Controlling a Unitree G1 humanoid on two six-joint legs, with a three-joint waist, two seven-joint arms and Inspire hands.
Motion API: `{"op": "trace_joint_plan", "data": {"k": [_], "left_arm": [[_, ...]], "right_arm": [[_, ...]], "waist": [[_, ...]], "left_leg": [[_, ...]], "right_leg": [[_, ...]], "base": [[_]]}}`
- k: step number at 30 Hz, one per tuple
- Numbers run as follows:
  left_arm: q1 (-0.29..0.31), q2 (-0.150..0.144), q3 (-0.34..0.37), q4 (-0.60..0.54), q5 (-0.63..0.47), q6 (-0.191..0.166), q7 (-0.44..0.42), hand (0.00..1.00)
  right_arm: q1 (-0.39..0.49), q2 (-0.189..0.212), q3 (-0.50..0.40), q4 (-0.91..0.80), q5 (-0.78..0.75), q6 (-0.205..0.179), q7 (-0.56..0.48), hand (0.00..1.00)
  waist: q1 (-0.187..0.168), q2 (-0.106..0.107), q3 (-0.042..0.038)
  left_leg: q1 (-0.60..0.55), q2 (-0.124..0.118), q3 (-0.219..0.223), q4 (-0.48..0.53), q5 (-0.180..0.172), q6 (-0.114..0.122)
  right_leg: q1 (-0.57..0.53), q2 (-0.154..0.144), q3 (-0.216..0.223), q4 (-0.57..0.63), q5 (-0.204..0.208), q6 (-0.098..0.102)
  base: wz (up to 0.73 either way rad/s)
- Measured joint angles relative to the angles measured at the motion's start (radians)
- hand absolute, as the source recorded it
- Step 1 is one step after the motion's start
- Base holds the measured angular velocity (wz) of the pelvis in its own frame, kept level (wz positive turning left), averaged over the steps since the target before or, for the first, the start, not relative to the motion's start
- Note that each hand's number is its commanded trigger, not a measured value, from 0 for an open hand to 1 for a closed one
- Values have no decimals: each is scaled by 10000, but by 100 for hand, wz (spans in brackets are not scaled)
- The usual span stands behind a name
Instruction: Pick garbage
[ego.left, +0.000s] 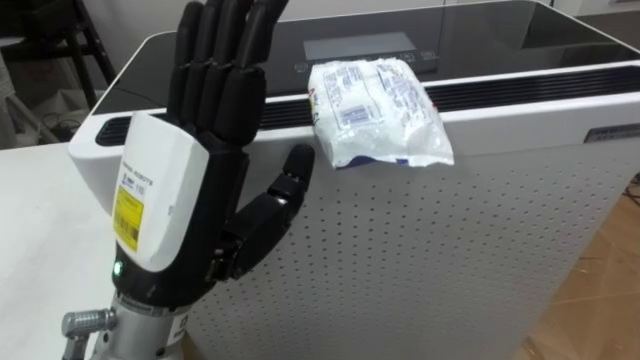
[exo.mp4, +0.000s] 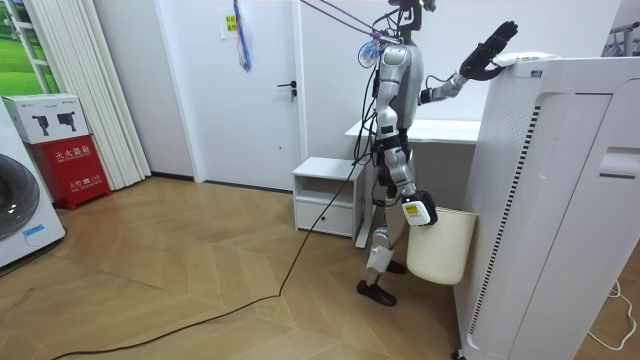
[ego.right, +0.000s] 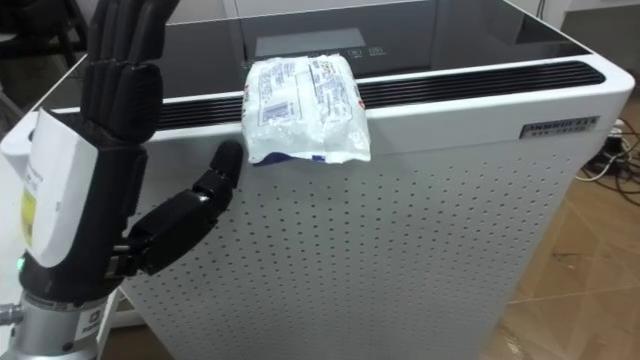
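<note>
White crinkled plastic was what I was after: a sealed packet (ego.left: 378, 112) with a little blue print lay on top of the air purifier (ego.left: 480, 230). It lay across the dark vent slot at the front edge, its lower end hanging slightly over the perforated front wall. My left hand (ego.left: 195, 170) stood raised just to the packet's left, its back toward my eyes. Its fingers (ego.left: 215, 60) were straight and released, and the thumb (ego.left: 275, 205) was spread toward the purifier's front edge. The hand held nothing and did not touch the packet. In the room view I stood close before the purifier, a white table (exo.mp4: 440, 130) beside me. My right hand (exo.mp4: 418, 212) hung low by my hip against a cream bin (exo.mp4: 445, 250); whether its fingers held the bin I could not tell.

I judged the step to be the reach, with the grasp not yet begun. To do it well, I would carry the left hand rightward over the packet, lay the fingers on top and bring the thumb under the overhanging end, then pinch there, since that free edge offered the best purchase. The film looked slick and soft, so it wanted a firm close and no backward shove, which could slide the packet across the glossy top out of reach
</note>
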Motion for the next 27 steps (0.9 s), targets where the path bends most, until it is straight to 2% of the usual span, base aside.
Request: {"op": "trace_joint_plan", "data": {"k": [11,17,18,19,20,22,27], "left_arm": [[-170,55,-493,-12,-20,32,0,0],[-192,67,-1188,-132,-53,27,-706,0],[-202,53,-1296,-192,-53,27,-846,0],[-277,29,-1429,-249,-52,31,-964,95],[-348,14,-1500,-279,-46,27,-1043,100],[-594,-75,-1668,-298,-44,13,-1131,100],[-637,-150,-1747,-294,-60,11,-1330,100]], "right_arm": [[-434,24,38,626,42,0,11,100],[-564,91,37,753,47,-1,5,100],[-594,123,37,763,54,-1,4,100],[-599,129,37,761,44,-2,5,100],[-599,129,37,761,43,-2,4,100],[-622,133,42,761,47,-2,4,100],[-639,135,41,757,56,-2,5,100]], "waist": [[-335,106,-30],[-624,154,-54],[-683,121,-33],[-703,131,-39],[-693,128,-37],[-695,122,-33],[-734,116,-16]], "left_leg": [[-4,1,7,-40,0,0],[-5,-11,3,-81,2,2],[2,-8,11,-82,2,2],[4,-8,23,-81,2,2],[5,-7,30,-81,2,2],[34,-3,67,-81,2,2],[46,1,65,-79,2,3]], "right_leg": [[-9,-1,-7,-15,-1,1],[-5,-6,19,-15,-19,15],[-8,-10,26,-17,-24,14],[-8,-13,28,-22,-26,13],[-7,-16,28,-22,-26,14],[10,-35,34,-22,-27,15],[5,-71,31,-23,-41,15]], "base": [[0],[0],[0],[0],[0],[-3],[0]]}}
